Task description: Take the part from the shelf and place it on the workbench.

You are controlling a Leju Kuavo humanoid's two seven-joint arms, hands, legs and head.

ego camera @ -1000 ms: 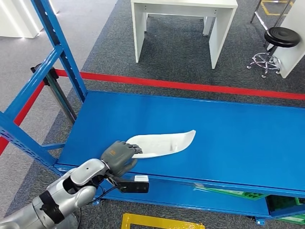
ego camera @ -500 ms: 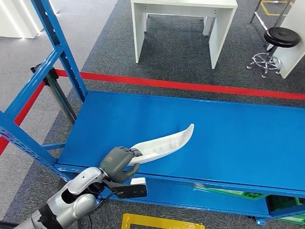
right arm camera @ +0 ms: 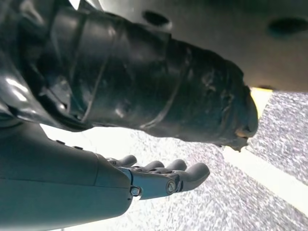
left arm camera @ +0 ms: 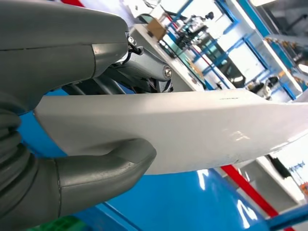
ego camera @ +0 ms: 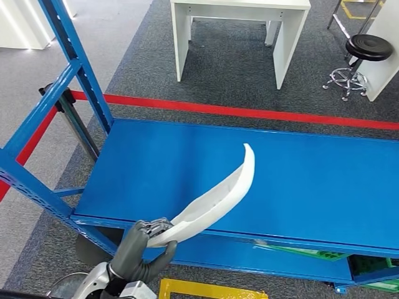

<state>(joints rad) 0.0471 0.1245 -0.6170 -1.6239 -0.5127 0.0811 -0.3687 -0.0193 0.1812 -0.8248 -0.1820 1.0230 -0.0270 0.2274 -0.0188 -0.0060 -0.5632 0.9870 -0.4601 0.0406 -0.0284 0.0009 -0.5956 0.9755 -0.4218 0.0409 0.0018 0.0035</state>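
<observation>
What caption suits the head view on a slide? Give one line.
Left robot hand holds a curved white part by one end, tilted up above the blue shelf.

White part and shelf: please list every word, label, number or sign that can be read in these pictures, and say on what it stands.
None can be read.
White part, held by the left hand: a faint dark mark near its upper edge in the left wrist view, too small to read.
Blue shelf: no lettering visible.

Grey carpet [ego camera: 225,68] covers the floor, crossed by a red line [ego camera: 244,112]. A white table [ego camera: 237,31] stands beyond it (a black stool [ego camera: 367,50] sits nearby).
</observation>
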